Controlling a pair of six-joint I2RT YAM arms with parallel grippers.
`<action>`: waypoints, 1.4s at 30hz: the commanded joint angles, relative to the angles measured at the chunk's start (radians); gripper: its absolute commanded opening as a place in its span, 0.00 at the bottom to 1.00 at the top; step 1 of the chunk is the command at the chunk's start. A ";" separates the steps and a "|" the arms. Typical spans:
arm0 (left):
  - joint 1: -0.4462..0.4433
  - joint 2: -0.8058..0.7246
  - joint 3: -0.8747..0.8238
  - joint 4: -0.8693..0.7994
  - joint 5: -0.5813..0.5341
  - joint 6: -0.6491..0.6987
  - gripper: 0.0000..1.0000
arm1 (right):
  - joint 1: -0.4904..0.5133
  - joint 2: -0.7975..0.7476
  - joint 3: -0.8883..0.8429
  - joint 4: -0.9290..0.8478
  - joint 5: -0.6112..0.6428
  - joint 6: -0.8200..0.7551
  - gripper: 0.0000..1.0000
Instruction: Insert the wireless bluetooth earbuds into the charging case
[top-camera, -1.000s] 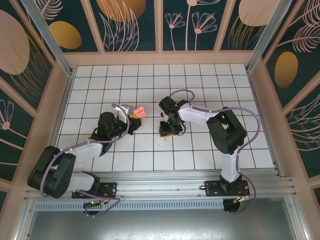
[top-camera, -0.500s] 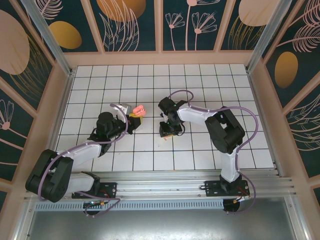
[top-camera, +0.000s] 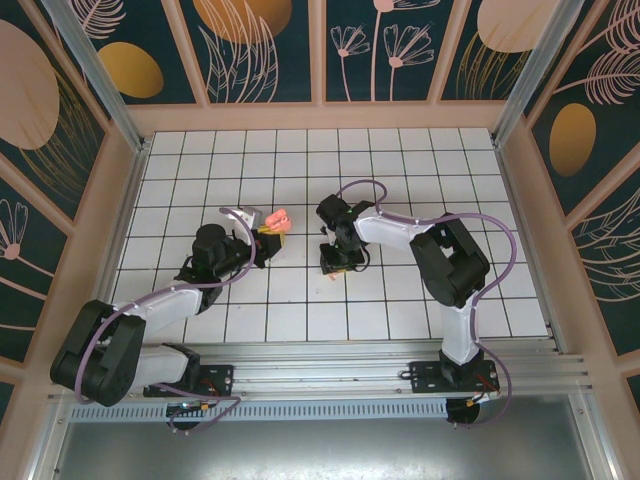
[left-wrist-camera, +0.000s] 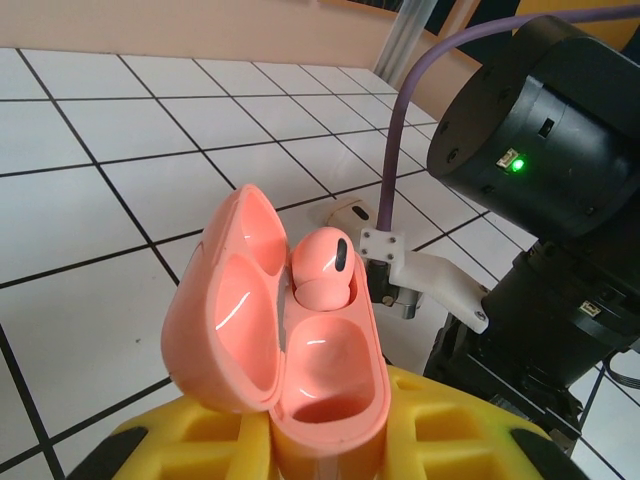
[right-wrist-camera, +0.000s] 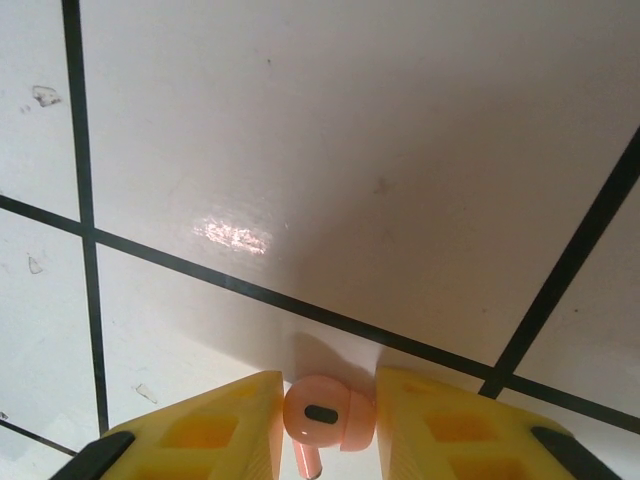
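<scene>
My left gripper (top-camera: 267, 234) is shut on the salmon-pink charging case (top-camera: 278, 219), held above the table left of centre. In the left wrist view the case (left-wrist-camera: 325, 375) stands between the yellow fingers (left-wrist-camera: 470, 425) with its lid swung open to the left. One pink earbud (left-wrist-camera: 322, 265) sits in the far well and the near well is empty. My right gripper (top-camera: 334, 262) points down at the table right of the case. In the right wrist view its yellow fingers (right-wrist-camera: 215, 425) press both sides of the second earbud (right-wrist-camera: 328, 412), which lies on a white tile with its stem towards the camera.
The white gridded table (top-camera: 400, 180) is fenced by low wooden walls (top-camera: 330, 116). The right arm's black wrist (left-wrist-camera: 535, 130) and purple cable (left-wrist-camera: 400, 130) stand close behind the open case.
The right gripper's jaws have narrowed onto the earbud on the table. The left arm shifted slightly at first, still holding the open case.
</scene>
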 joint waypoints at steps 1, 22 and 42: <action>0.007 -0.019 -0.008 0.002 -0.011 0.007 0.22 | 0.011 0.019 0.009 0.019 0.017 0.011 0.28; 0.007 0.073 0.022 0.049 0.020 -0.006 0.22 | 0.004 -0.210 -0.135 0.353 0.060 0.063 0.23; 0.006 0.196 -0.030 0.360 0.133 -0.047 0.22 | 0.006 -0.483 -0.315 0.862 0.078 0.002 0.20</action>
